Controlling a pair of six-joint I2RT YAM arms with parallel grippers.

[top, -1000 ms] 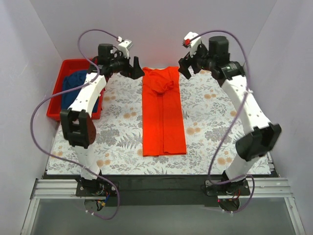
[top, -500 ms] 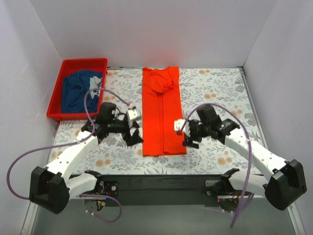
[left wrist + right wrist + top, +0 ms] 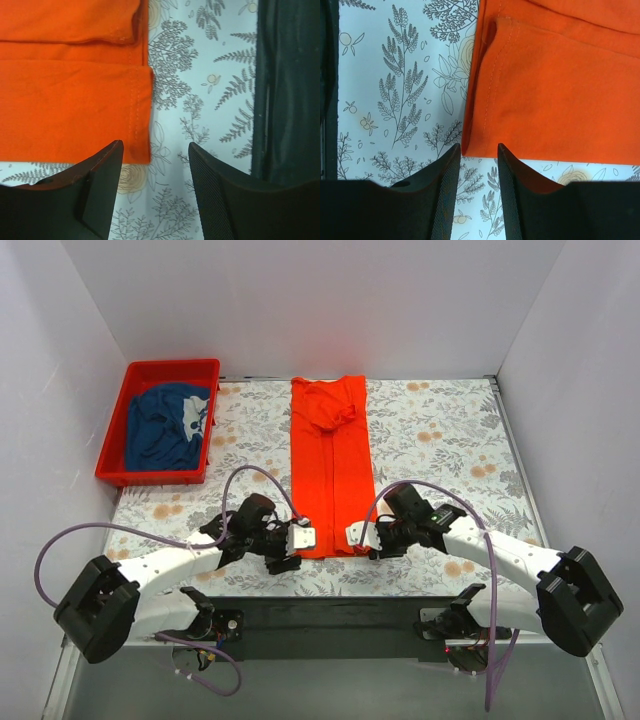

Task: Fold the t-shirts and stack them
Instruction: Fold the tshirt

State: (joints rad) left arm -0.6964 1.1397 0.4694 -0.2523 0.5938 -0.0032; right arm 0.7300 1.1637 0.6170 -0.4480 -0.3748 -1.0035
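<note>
The orange-red t-shirt point(image 3: 333, 470) lies folded into a long narrow strip down the middle of the flowered table cover. My left gripper point(image 3: 290, 550) is low at its near left corner, and my right gripper point(image 3: 365, 545) at its near right corner. In the left wrist view the left gripper point(image 3: 155, 150) is open, and the t-shirt's point(image 3: 75, 100) hem corner lies flat just ahead of the left finger. In the right wrist view the right gripper point(image 3: 477, 147) stands narrowly open, and the t-shirt's point(image 3: 560, 100) folded corner sits at the mouth of the gap. The dark blue t-shirt point(image 3: 160, 430) lies crumpled in the bin.
A red plastic bin point(image 3: 170, 365) stands at the back left of the table. The black front edge of the table point(image 3: 285, 100) runs close behind both grippers and shows as a dark strip point(image 3: 327, 75) in the right wrist view. White walls enclose three sides.
Both arms have swung from the far end of the orange-red t-shirt down to its near corners. Both pairs of jaws have narrowed.
</note>
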